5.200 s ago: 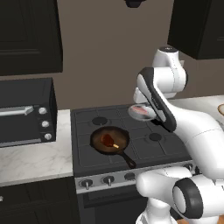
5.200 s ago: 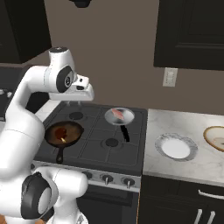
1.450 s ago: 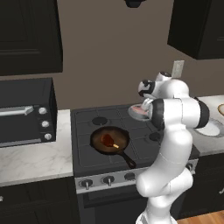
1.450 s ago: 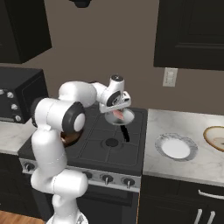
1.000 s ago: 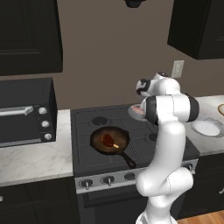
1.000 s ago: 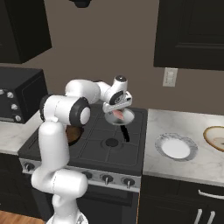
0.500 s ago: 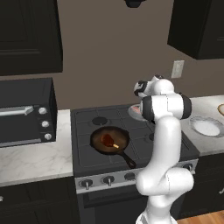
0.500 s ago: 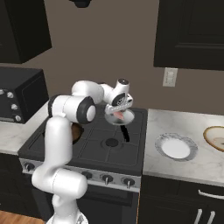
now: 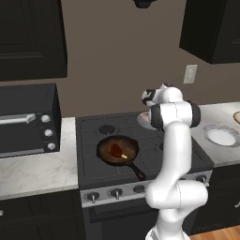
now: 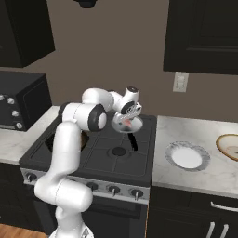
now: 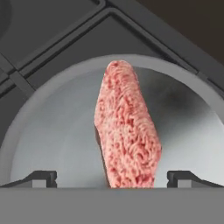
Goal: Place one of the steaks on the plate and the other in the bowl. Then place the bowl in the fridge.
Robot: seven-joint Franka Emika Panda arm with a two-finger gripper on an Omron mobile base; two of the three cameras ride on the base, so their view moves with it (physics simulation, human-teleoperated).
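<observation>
A pinkish-red marbled steak (image 11: 127, 131) lies in a shiny silver pan (image 11: 52, 131) on the stove's back right burner. My gripper (image 11: 113, 178) hangs open close above it, one fingertip (image 11: 41, 177) on each side of the meat's near end. From the right base view the gripper (image 10: 124, 119) sits low over that pan (image 10: 132, 124). The reddish-brown steak (image 9: 115, 150) rests in the black skillet (image 9: 118, 151) at the stove's front left. The white plate (image 10: 186, 155) and the beige bowl (image 10: 228, 146) stand on the counter to the right. The fridge is out of view.
The silver pan's black handle (image 10: 133, 139) points toward the stove front. A black microwave (image 9: 26, 119) stands on the left counter. Dark cabinets (image 9: 211, 28) hang overhead. The skillet's handle (image 9: 138, 172) reaches toward the knobs.
The arm has shifted a little over the stove to the back right burner. Over the last second the hand edged closer over the silver pan, jaws staying open.
</observation>
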